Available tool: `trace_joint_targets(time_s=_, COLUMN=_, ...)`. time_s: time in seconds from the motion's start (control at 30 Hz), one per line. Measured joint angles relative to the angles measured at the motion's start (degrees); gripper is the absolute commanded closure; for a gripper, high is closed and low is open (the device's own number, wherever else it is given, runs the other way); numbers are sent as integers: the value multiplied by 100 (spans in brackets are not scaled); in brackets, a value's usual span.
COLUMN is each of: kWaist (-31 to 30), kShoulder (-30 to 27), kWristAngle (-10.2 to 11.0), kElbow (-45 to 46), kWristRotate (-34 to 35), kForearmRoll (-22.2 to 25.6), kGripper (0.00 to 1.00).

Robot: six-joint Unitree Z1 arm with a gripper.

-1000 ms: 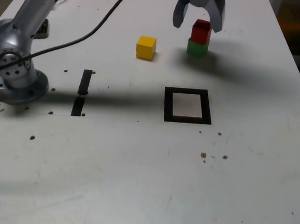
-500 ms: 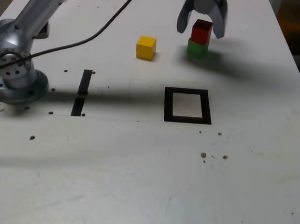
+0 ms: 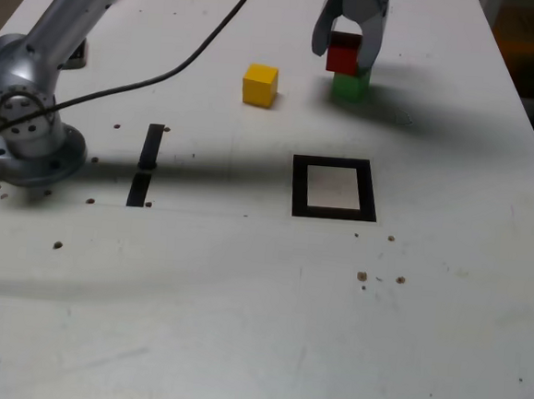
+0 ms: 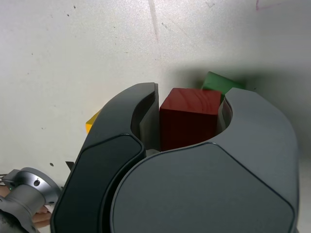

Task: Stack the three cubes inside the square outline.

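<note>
While you scan from the near edge of the table, the first task item you meet is the square outline [image 3: 334, 188], its white centre bare. It lies toward the camera from the gripper [image 3: 346, 49], with a stretch of open tabletop between them. That direction is what your next move turns on: the carry runs from the far side of the table toward the near side, almost straight, drifting only slightly to the exterior view's left.

Beyond the outline, off to the exterior view's left, you see the yellow cube [image 3: 259, 84] sitting alone, well apart from the others.

Farthest back, the gripper pinches the red cube [image 4: 188, 118] between its jaws, one on each side face. That cube sits on or just above the green cube [image 3: 350, 87]; you cannot tell whether they touch.
</note>
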State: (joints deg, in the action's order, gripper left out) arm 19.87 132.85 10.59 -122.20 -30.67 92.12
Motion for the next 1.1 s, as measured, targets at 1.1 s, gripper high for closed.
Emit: trace_joint_targets(time_s=1.1, kWaist=-1264, kShoulder=-2515, kWristAngle=-63, kElbow=2152, kWristRotate=1490, kForearmRoll=80, kGripper=70)
